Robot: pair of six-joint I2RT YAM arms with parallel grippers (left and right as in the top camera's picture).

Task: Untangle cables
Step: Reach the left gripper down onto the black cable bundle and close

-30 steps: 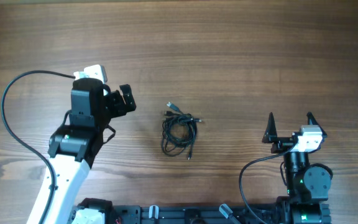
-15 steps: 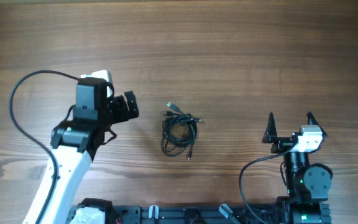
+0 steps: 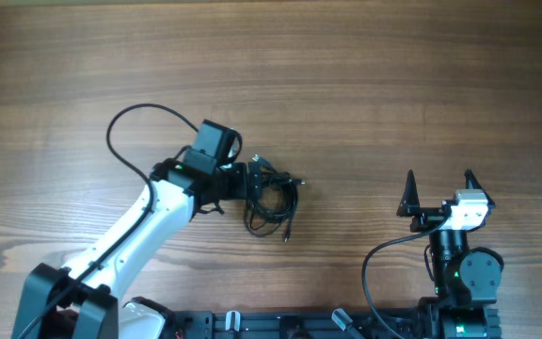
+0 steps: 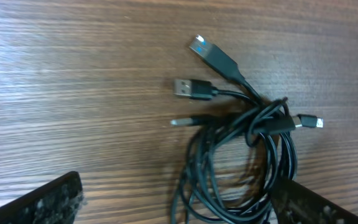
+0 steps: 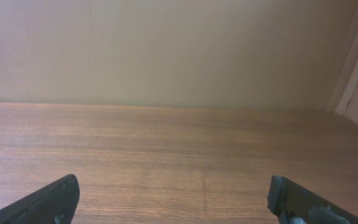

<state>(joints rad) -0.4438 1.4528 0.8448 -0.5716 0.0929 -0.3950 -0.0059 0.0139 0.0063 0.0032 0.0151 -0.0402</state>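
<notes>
**Left arm moving in to the cable knot, right arm miles off**

Everything here is placed relative to the cable bundle (image 3: pixel 271 200), which is two thin black cords looped into one loose knotted coil. It lies on the brown wood-grain table (image 3: pixel 365 75).

The white-and-black left arm (image 3: pixel 139 231) reaches in from the bundle's left. The left gripper (image 3: pixel 245 183) sits at the coil's left edge. From its wrist camera, the left gripper (image 4: pixel 182 208) has its jaws spread wide, one finger on either side of the lower loops, pinching nothing. The knot and plugs lie just ahead of the tips, so the bundle's long axis looks roughly in line with the reach.

The black right gripper (image 3: pixel 438 190) is well apart on the bundle's right, also spread wide and empty. So left is clearly the nearer arm.

Small stuff sticking out of the knot: a blue-tongued USB plug (image 4: pixel 215 57), a silver-tipped USB plug (image 4: pixel 190 89) and a tiny connector (image 4: pixel 308 121). I can't read any brand or writing anywhere.
</notes>
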